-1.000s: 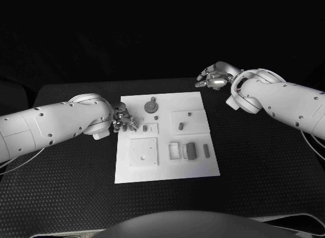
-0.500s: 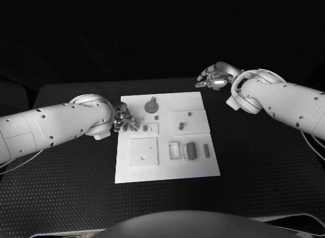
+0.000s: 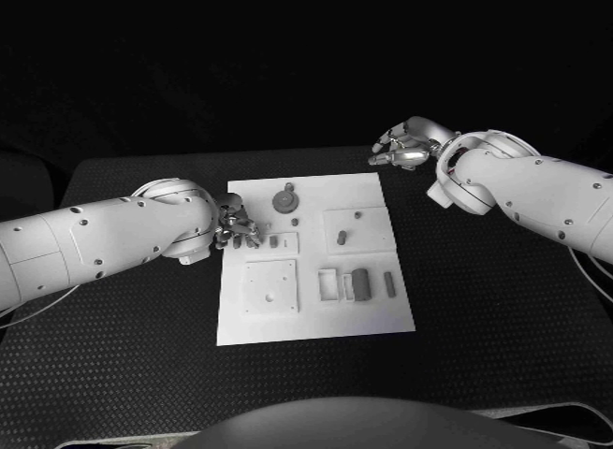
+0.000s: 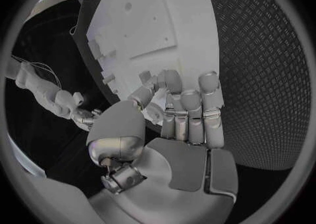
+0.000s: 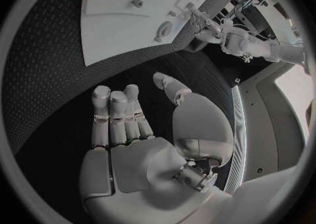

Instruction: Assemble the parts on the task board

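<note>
The board (image 3: 313, 257) lies flat in the middle of the black worktop (image 3: 495, 309), its long side running away from the robot. On it sit several small parts: a round piece with a tab (image 3: 286, 199) near the far edge, a short peg (image 3: 342, 238) in a square recess right of centre, and two open trays, a thick cylinder and a thin rod in the near right quarter. A square plate (image 3: 271, 285) with a small round hole fills the near left quarter.

The left hand (image 3: 233, 227) is at the board's left edge, over its far left part. In the left wrist view the fingers (image 4: 191, 110) are close together and bent forward with their tips against the board's rim, thumb beside them. Whether anything is pinched there cannot be told.

The right hand (image 3: 404, 146) is raised beyond the board's far right corner, well apart from the parts. The right wrist view shows its fingers (image 5: 115, 113) side by side and loosely curled, thumb apart, nothing in the palm.
</note>
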`<action>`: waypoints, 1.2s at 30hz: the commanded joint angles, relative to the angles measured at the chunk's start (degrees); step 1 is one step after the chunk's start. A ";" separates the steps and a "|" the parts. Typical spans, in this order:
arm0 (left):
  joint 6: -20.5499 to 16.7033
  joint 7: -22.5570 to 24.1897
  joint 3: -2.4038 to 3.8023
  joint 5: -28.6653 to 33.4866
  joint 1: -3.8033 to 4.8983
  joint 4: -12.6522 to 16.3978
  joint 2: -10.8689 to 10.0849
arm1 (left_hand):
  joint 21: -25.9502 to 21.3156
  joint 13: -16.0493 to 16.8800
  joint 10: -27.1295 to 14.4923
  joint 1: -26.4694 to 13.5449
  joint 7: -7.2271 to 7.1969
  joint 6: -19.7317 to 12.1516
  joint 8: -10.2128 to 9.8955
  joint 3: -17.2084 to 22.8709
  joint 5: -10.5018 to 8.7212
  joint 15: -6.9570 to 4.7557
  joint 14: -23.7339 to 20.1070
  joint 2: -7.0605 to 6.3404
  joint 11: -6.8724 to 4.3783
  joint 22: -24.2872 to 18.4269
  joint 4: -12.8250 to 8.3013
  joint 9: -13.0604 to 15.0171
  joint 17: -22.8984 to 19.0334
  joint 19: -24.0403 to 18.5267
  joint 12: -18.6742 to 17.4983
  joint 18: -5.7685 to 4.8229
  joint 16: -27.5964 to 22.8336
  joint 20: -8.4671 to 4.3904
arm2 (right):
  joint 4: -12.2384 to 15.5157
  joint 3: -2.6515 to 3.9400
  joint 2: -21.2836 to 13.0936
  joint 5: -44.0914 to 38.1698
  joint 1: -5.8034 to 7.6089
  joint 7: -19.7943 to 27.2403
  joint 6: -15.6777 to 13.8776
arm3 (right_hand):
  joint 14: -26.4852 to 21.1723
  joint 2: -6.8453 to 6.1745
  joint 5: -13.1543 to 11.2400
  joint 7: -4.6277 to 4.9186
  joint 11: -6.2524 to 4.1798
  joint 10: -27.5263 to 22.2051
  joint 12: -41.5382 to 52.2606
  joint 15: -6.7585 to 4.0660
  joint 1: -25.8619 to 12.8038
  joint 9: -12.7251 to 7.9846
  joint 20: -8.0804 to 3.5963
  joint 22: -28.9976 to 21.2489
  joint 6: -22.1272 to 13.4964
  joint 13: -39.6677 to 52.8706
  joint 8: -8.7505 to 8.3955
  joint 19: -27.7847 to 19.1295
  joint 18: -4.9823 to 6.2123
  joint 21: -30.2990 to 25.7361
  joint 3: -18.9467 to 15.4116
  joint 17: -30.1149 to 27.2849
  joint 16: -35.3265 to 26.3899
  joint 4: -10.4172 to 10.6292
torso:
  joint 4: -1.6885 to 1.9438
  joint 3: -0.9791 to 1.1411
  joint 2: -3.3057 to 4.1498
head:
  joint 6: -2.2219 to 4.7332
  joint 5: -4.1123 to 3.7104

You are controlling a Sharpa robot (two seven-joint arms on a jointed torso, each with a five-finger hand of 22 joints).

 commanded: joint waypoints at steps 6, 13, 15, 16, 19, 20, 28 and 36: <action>0.81 -1.13 -0.08 -0.76 -0.16 0.44 -0.06 | 0.68 0.16 0.46 0.09 -0.03 0.57 6.87 0.71 0.24 -1.47 0.87 0.80 -0.91 1.39 -0.10 1.01 0.10 1.28 0.40 0.81 0.38 -1.13 | 0.05 0.03 -0.07 0.01 -0.05 0.44 0.73 | -0.28 0.16 0.17 0.83 0.12 -0.31 0.29 -0.06 -0.57 -0.07 -0.28 -0.03 -0.53 -0.10 0.40 0.22 3.03 -0.18 -0.08 -0.05 -0.05 0.37 | 0.01 -0.02 0.00 | -0.15 0.02; 0.71 -1.57 -0.08 -0.93 -0.17 0.52 -0.15 | 0.88 0.22 0.49 0.17 -0.08 0.61 7.00 0.87 0.25 -1.51 0.92 0.88 -0.95 1.38 -0.15 0.98 0.13 1.28 0.52 0.81 0.48 -1.13 | 0.06 0.03 -0.09 0.01 -0.06 0.43 0.81 | -0.28 0.16 0.17 0.83 0.12 -0.31 0.30 -0.06 -0.57 -0.08 -0.28 -0.03 -0.54 -0.11 0.40 0.21 3.03 -0.18 -0.08 -0.05 -0.05 0.37 | 0.03 -0.04 0.00 | -0.18 0.06; 0.57 -1.60 -0.08 -0.93 -0.17 0.49 -0.14 | 0.90 0.23 0.49 0.17 -0.08 0.61 7.02 0.89 0.26 -1.52 0.93 0.90 -0.95 1.38 -0.15 0.98 0.13 1.28 0.53 0.81 0.48 -1.13 | 0.06 0.03 -0.09 0.01 -0.06 0.43 0.83 | -0.28 0.16 0.17 0.84 0.13 -0.31 0.30 -0.06 -0.57 -0.08 -0.28 -0.03 -0.55 -0.11 0.40 0.21 3.03 -0.18 -0.08 -0.06 -0.05 0.37 | 0.01 -0.04 -0.01 | -0.15 0.08; 0.55 -1.64 -0.08 -0.93 -0.17 0.48 -0.14 | 0.91 0.23 0.49 0.16 -0.08 0.61 7.02 0.89 0.26 -1.52 0.93 0.90 -0.95 1.38 -0.15 0.97 0.13 1.27 0.54 0.81 0.49 -1.13 | 0.06 0.03 -0.09 0.01 -0.06 0.44 0.82 | -0.29 0.16 0.17 0.84 0.13 -0.31 0.30 -0.06 -0.57 -0.08 -0.28 -0.03 -0.55 -0.11 0.40 0.21 3.03 -0.18 -0.08 -0.06 -0.05 0.37 | 0.02 -0.05 0.00 | -0.14 0.09; 0.55 -1.77 -0.08 -0.97 -0.18 0.47 -0.12 | 0.96 0.24 0.48 0.15 -0.08 0.61 7.05 0.92 0.26 -1.53 0.93 0.95 -0.96 1.38 -0.13 0.96 0.13 1.27 0.56 0.80 0.50 -1.12 | 0.07 0.03 -0.08 0.01 -0.07 0.45 0.83 | -0.29 0.16 0.17 0.84 0.13 -0.32 0.30 -0.06 -0.57 -0.09 -0.28 -0.03 -0.55 -0.11 0.40 0.21 3.03 -0.18 -0.08 -0.06 -0.05 0.36 | 0.03 -0.06 0.02 | -0.15 0.08; 0.56 -1.79 -0.08 -0.97 -0.18 0.44 -0.11 | 0.97 0.24 0.48 0.14 -0.08 0.60 7.06 0.93 0.26 -1.53 0.93 0.96 -0.96 1.38 -0.13 0.96 0.13 1.27 0.56 0.80 0.51 -1.12 | 0.07 0.03 -0.08 0.01 -0.08 0.45 0.84 | -0.29 0.16 0.17 0.84 0.13 -0.32 0.30 -0.06 -0.57 -0.09 -0.28 -0.03 -0.55 -0.12 0.40 0.21 3.03 -0.18 -0.08 -0.06 -0.05 0.37 | 0.03 -0.06 0.02 | -0.15 0.08; 0.94 -2.33 -0.08 -1.10 -0.18 0.26 0.27 | 1.08 0.26 0.44 -0.06 -0.07 0.56 7.12 0.91 0.24 -1.53 0.93 0.87 -0.95 1.36 -0.05 0.92 0.12 1.22 0.60 0.78 0.52 -1.10 | 0.05 0.03 -0.03 0.01 -0.09 0.48 0.86 | -0.29 0.16 0.17 0.84 0.13 -0.33 0.31 -0.06 -0.57 -0.10 -0.28 -0.03 -0.55 -0.13 0.41 0.21 3.03 -0.19 -0.08 -0.06 -0.05 0.37 | -0.01 -0.01 0.03 | -0.18 0.13; 1.32 -2.78 -0.08 -1.63 -0.53 -0.16 0.79 | 1.29 0.27 0.33 -0.45 -0.06 0.45 7.29 0.83 0.23 -1.54 0.88 0.23 -0.94 1.31 0.11 0.84 0.06 1.11 0.66 0.80 0.50 -1.12 | -0.01 0.03 0.02 0.04 -0.12 0.49 0.88 | -0.30 0.16 0.17 0.84 0.13 -0.33 0.31 -0.05 -0.58 -0.10 -0.28 -0.03 -0.56 -0.14 0.42 0.20 3.03 -0.19 -0.08 -0.07 -0.05 0.37 | -0.10 0.06 0.03 | -0.34 0.10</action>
